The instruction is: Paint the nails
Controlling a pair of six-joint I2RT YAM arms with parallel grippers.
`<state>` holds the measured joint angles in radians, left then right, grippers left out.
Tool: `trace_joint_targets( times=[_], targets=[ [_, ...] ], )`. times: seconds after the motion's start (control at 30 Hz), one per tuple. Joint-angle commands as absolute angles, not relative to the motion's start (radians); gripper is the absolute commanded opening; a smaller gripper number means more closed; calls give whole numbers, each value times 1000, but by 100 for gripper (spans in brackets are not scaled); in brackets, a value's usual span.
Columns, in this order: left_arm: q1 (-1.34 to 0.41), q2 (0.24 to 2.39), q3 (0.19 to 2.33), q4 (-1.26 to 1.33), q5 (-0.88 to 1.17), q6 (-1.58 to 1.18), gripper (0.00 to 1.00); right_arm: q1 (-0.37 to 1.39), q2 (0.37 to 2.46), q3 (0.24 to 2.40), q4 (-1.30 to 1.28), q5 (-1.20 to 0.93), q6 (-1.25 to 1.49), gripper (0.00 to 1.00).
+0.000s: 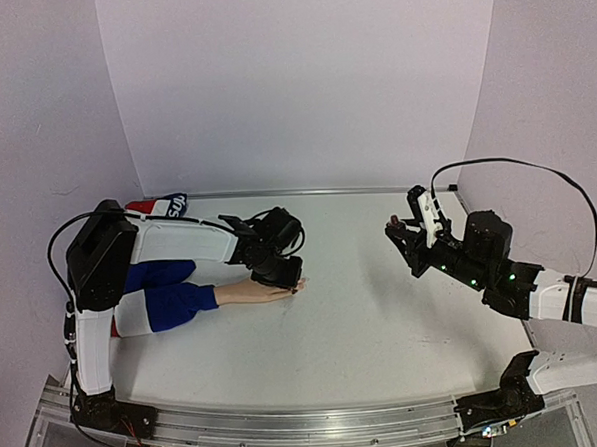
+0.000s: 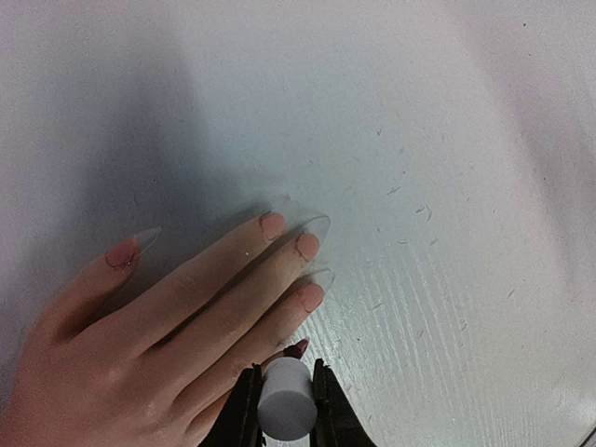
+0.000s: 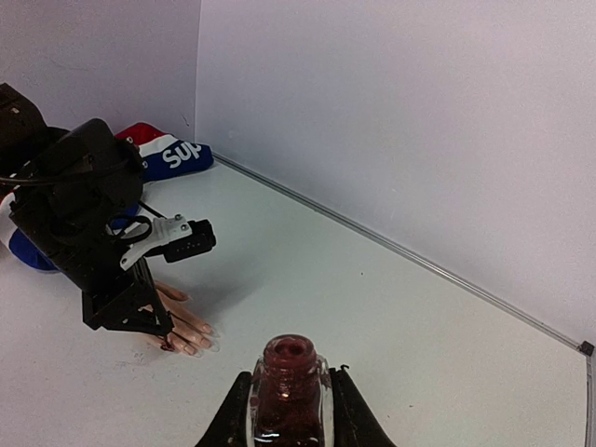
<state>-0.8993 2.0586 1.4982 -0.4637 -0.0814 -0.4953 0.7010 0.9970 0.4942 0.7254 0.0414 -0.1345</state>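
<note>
A peach mannequin hand (image 1: 252,291) lies flat on the white table, fingers pointing right, with a blue sleeve (image 1: 167,302) behind it. In the left wrist view its nails show: the thumb nail (image 2: 126,253) and three fingernails (image 2: 307,245) look pale pink, the little-finger nail (image 2: 298,347) dark red. My left gripper (image 2: 284,372) is shut on a white cylindrical cap (image 2: 287,399) right over that little finger. Off to the right, my right gripper (image 3: 291,377) is shut on an open glass polish bottle (image 3: 291,396) of dark red polish, held above the table.
A red, white and blue cloth (image 1: 162,206) lies at the back left by the wall. A metal rail (image 1: 307,192) runs along the table's back edge and another (image 1: 289,429) along the front. Purple walls close in left, back and right.
</note>
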Motion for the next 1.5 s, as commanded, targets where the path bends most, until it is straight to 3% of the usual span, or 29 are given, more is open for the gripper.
trace_joint_targets(
  times=[0.0,0.73,1.47],
  targets=[
    [-893,2063,1536,-451,-80,-494,0,698,992,509,794,38,-135,0],
    [-894,2098,1620,-451,-24,-468,0,698,999,510,796,43,-137,0],
    [-888,1998,1512,-474,-110,-494,0,698,999,510,798,35,-135,0]
  ],
)
